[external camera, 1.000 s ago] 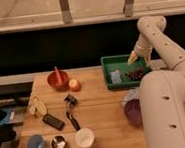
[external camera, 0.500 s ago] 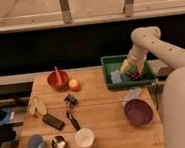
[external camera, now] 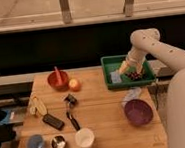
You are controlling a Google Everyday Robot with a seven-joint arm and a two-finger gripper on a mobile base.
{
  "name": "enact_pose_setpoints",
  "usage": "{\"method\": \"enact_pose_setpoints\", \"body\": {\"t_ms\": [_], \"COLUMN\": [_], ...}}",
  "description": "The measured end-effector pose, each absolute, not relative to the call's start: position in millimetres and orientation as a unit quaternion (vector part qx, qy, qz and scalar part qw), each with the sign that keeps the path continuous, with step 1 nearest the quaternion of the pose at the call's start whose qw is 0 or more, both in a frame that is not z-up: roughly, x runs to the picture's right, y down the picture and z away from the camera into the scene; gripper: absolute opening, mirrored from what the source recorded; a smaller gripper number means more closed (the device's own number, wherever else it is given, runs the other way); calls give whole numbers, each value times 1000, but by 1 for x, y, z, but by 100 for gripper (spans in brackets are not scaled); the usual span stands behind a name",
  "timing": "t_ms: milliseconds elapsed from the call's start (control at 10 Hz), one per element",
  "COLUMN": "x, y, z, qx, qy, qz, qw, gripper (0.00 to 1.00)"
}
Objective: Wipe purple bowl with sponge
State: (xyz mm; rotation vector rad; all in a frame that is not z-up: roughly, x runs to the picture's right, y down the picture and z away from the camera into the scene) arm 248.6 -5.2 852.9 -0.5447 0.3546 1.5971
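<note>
Sponge (external camera: 116,77) in green tray (external camera: 130,84), end effector (external camera: 125,67) apparently wide open just above

Dim, warm light leaves the far wall (external camera: 43,49) black, while the gripper (external camera: 126,67) over the far-right tray (external camera: 106,62) is evenly lit.

At your table's (external camera: 103,118) right edge, the glossy purple bowl (external camera: 138,112) sits upright and empty. Your small pale-blue sponge (external camera: 115,77) lies in the green tray (external camera: 104,73), just beside the lowered, open-jawed gripper (external camera: 126,67).
</note>
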Motion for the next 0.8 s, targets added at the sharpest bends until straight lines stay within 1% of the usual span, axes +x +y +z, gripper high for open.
{"method": "enact_pose_setpoints", "body": {"t_ms": [300, 800], "x": [219, 209], "y": [-2, 4], "z": [868, 893], "qx": [-245, -239], "qy": [143, 136], "qz": [690, 678], "qw": [666, 681], "gripper": [70, 70]}}
